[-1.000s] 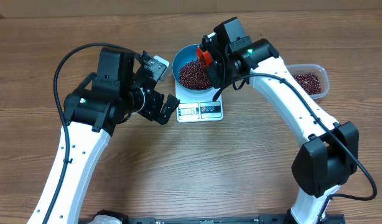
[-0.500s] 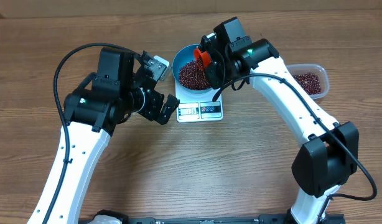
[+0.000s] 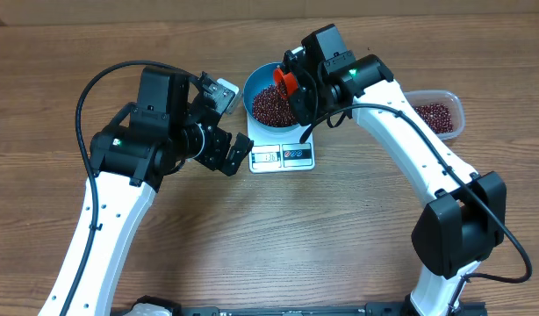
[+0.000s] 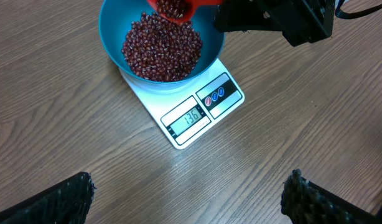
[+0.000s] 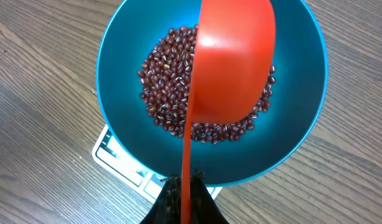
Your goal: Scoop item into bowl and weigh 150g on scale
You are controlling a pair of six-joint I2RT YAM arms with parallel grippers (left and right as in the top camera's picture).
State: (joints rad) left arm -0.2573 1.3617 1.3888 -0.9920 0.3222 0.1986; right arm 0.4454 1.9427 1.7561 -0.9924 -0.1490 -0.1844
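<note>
The right gripper (image 3: 298, 86) is clamped on the thin handle of a red-orange scoop (image 5: 231, 62), its dark fingers (image 5: 169, 202) pinching the handle at the bottom edge of the right wrist view. The scoop is held over the bowl (image 5: 119, 134), tilted so that its underside faces the wrist camera and covers part of the heap below. In the left wrist view the mouth of the scoop shows at the top edge with beans in it, just above the bowl's far side. The bowl is bright blue, round and deep, and it holds a loose pile of small dark red-brown beans (image 5: 169, 81) that covers its bottom and climbs partway up the wall. The bowl sits on the scale (image 4: 225, 102), a flat white rectangle whose display and three round buttons stick out from under the bowl toward the near side; the display reads 136. The left gripper (image 3: 230, 125) hangs beside the scale on its left, jaws spread wide with nothing between them, and its two black fingertips (image 4: 60, 202) show in the lower corners of its own camera view, well apart. To the right of the bowl, behind the right arm, a clear plastic tub (image 3: 452, 104) rests on the wooden table (image 3: 269, 237) with more beans in it.
</note>
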